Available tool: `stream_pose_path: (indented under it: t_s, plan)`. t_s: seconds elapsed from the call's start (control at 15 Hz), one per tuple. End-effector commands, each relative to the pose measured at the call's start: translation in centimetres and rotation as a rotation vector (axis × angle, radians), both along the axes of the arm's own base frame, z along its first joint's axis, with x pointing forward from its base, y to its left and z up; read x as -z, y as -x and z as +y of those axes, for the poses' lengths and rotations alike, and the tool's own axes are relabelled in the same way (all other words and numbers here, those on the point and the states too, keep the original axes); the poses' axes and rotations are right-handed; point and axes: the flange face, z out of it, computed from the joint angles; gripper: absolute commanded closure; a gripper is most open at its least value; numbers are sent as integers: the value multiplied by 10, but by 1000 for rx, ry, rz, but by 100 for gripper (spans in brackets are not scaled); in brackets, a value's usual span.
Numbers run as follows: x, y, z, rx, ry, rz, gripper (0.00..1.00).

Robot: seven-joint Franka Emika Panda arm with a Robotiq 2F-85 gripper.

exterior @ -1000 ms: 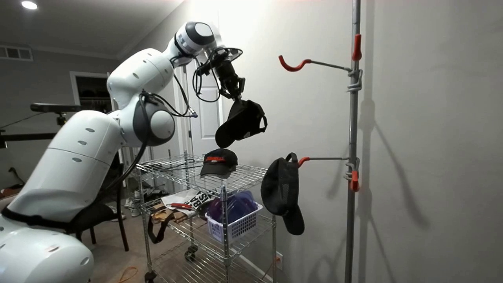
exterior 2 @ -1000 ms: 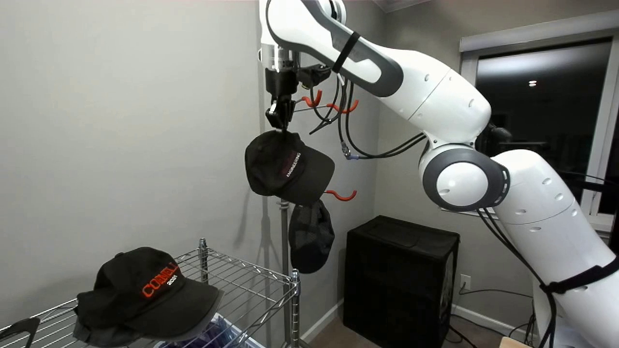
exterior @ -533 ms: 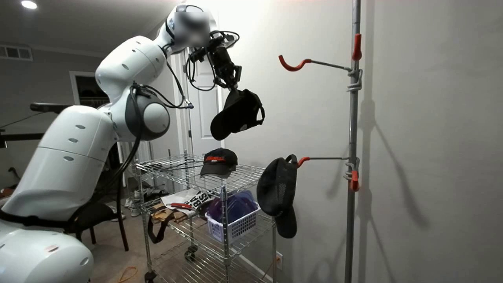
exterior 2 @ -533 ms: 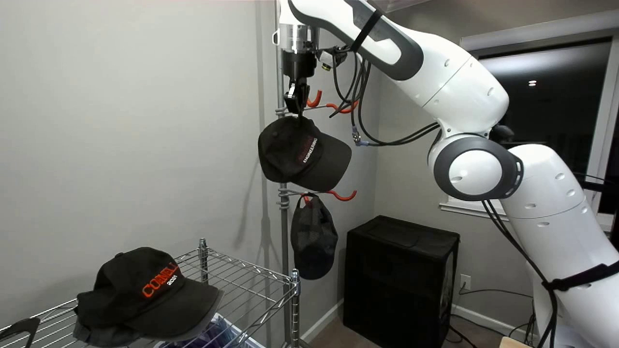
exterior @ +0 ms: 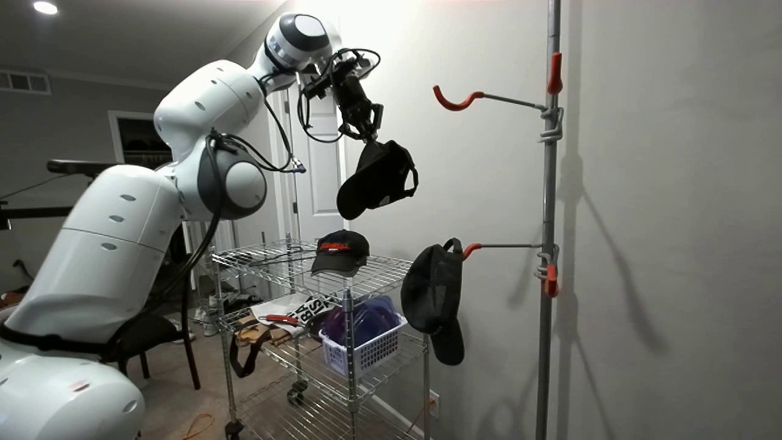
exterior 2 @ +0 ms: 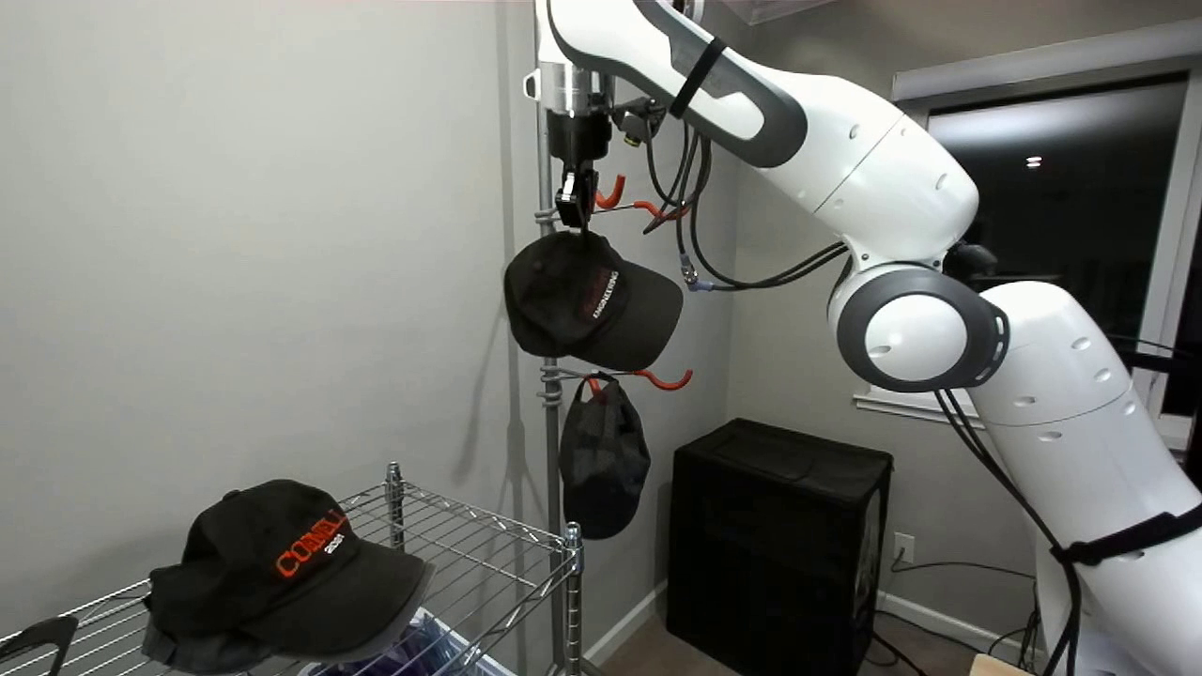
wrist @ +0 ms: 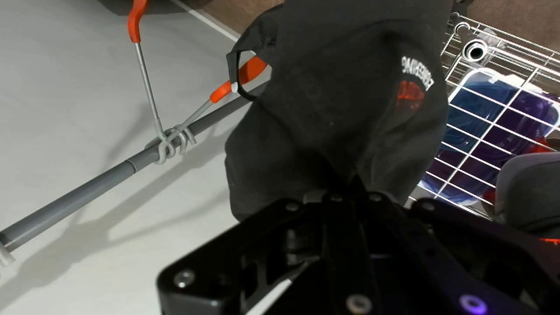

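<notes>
upper centre: we see the gripper (exterior: 371, 139) pinch a cap (exterior: 382, 174) high up, so brim (exterior: 353, 198) and strap (exterior: 416, 180) hang free.

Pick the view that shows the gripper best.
The wrist view: the gripper is largest there, pinching gathered fabric of the held cap. Both exterior views show it smaller, above that cap, the contact hard to make out, black on black.
</notes>
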Motion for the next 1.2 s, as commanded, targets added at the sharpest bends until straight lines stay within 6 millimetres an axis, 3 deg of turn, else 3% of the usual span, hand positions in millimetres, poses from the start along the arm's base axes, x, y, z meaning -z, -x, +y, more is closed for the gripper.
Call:
stream_pose_path:
  t_s: [0.0,0.13,0.33,0.6,0.87,1.13]
  plan:
    - [-1,0,0,-1,0,0,98]
    - [-1,0,0,-1,0,0,99]
    - [-20,19,4,-10,3,-36,99]
    - [-62,62,-7,14,-3,-111,99]
    - [-106,114,-41,85,-38,-164,99]
    - [-128,153,-80,158,-103,-150,99]
